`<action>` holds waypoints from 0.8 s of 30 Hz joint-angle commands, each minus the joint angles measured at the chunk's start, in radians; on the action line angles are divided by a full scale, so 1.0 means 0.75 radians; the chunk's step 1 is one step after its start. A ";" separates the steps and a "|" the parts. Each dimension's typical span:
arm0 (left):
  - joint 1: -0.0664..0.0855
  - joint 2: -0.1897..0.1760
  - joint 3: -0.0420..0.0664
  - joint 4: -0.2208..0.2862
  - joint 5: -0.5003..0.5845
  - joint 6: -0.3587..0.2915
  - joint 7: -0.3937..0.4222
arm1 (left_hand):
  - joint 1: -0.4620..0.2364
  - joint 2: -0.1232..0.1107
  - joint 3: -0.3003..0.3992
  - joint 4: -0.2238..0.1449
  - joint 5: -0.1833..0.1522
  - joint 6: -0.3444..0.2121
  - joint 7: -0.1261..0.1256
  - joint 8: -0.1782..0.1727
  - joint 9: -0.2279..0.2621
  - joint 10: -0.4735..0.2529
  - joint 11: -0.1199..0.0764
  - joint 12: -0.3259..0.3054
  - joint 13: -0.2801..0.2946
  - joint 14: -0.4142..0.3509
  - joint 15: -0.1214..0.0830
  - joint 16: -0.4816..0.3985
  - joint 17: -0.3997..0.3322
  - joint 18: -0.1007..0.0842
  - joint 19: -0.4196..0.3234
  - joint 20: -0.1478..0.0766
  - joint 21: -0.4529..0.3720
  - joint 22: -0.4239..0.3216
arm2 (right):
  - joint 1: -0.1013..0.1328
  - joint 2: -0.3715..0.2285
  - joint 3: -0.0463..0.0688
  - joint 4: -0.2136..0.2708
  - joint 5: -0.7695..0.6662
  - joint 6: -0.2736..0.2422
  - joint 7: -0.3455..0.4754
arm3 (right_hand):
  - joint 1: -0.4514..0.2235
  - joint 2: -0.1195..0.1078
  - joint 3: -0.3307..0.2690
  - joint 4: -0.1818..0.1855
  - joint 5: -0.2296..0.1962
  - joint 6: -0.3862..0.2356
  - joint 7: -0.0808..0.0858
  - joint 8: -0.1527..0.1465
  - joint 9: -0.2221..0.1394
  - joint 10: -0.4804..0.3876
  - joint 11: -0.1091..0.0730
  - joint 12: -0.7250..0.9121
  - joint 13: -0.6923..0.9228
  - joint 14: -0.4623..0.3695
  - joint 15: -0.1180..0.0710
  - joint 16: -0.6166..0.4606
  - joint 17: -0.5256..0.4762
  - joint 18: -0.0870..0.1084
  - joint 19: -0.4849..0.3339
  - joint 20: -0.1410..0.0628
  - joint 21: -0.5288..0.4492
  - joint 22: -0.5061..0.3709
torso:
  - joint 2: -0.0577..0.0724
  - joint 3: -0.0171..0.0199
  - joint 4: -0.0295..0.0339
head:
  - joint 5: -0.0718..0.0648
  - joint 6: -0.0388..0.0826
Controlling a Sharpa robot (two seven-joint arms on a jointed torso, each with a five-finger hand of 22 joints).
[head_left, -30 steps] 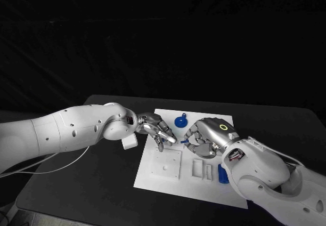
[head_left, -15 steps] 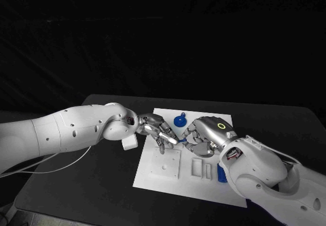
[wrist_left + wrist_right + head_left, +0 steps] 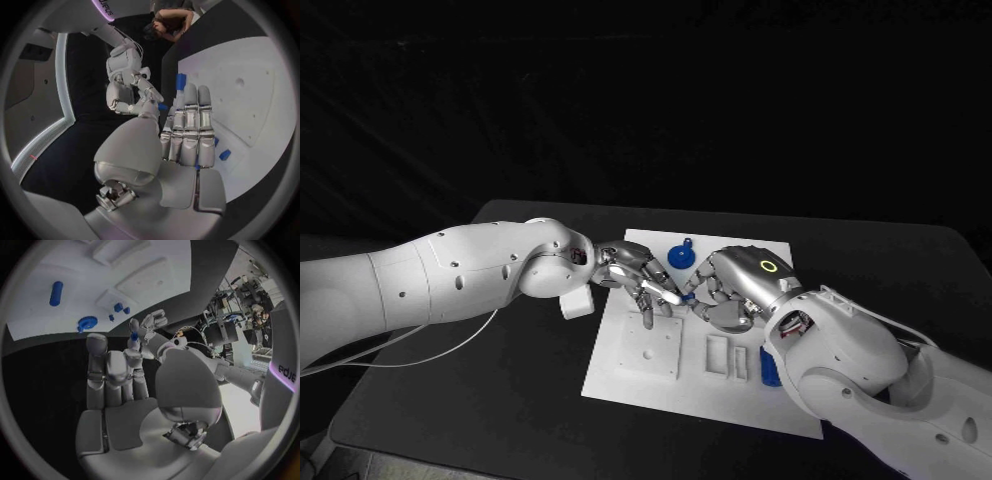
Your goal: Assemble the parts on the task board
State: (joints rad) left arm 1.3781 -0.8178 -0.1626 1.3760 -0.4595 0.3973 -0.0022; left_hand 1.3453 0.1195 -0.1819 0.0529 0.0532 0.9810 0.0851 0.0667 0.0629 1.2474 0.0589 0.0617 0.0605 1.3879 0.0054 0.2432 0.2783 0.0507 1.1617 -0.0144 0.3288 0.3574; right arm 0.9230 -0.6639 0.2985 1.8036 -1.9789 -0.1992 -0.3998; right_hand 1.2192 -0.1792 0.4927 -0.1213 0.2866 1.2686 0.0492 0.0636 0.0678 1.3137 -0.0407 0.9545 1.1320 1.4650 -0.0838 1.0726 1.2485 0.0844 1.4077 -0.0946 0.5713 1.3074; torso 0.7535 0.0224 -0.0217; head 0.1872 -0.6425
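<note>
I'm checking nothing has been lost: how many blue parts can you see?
6: a cylinder, a gear and three small pieces lying on the task board, plus a peg between the fingertips of the left hand and right hand. More may be hidden beneath them.

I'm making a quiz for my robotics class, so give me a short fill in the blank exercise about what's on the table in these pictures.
1. The task board is a flat plate coloured ____.
2. The two hands, left hand and right hand, meet above the ____.
3. The gear and the long peg are both coloured ____.
4. The table under the board is coloured ____.

Missing words: white; task board; blue; black
</note>
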 commanded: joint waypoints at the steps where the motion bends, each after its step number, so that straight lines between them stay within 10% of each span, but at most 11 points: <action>1: 0.000 0.003 0.001 0.003 0.036 0.041 0.044 | 0.005 0.023 0.009 0.003 -0.008 0.010 0.001 -0.003 0.000 0.004 -0.002 0.000 0.000 -0.010 0.000 0.009 0.002 -0.020 0.002 -0.003 -0.005 0.002 | 0.000 0.001 0.001 0.000 -0.003 0.001 0.011 | 0.015 0.001 0.006 0.002 0.005 0.007 0.000 -0.001 0.002 0.010 -0.004 -0.003 0.001 0.008 -0.010 -0.001 -0.002 -0.024 0.003 -0.011 0.005 0.093 | 0.000 0.0002 -0.0006 | 0.001 -0.001; 24: 0.000 0.012 0.001 0.003 0.044 0.045 0.058 | 0.102 0.131 0.017 -0.057 -0.005 0.080 -0.001 0.000 0.002 0.007 -0.010 -0.001 0.000 -0.021 -0.005 0.035 0.012 -0.020 -0.005 -0.007 0.004 0.028 | 0.001 0.007 0.001 0.000 -0.001 0.001 0.016 | 0.018 0.002 0.005 0.002 0.006 0.006 0.000 -0.001 0.002 0.010 -0.004 -0.005 0.002 0.008 -0.011 -0.002 -0.002 -0.025 0.003 -0.012 0.005 0.093 | 0.000 0.0005 -0.0003 | 0.002 -0.005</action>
State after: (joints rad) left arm 1.3781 -0.8115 -0.1626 1.3759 -0.4371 0.4106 0.0255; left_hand 1.4221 0.2117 -0.1684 0.0143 0.0532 1.0367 0.0838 0.0667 0.0630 1.2508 0.0555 0.0617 0.0603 1.3774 0.0020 0.2663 0.2864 0.0512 1.1615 -0.0144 0.3288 0.3780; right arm 0.9234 -0.6594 0.2986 1.8031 -1.9754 -0.1990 -0.3960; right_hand 1.2233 -0.1751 0.4927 -0.1213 0.2866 1.2675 0.0495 0.0636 0.0680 1.3137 -0.0406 0.9545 1.1329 1.4649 -0.0837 1.0726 1.2477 0.0845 1.4112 -0.0981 0.5713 1.3074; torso 0.7532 0.0229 -0.0219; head 0.1887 -0.6456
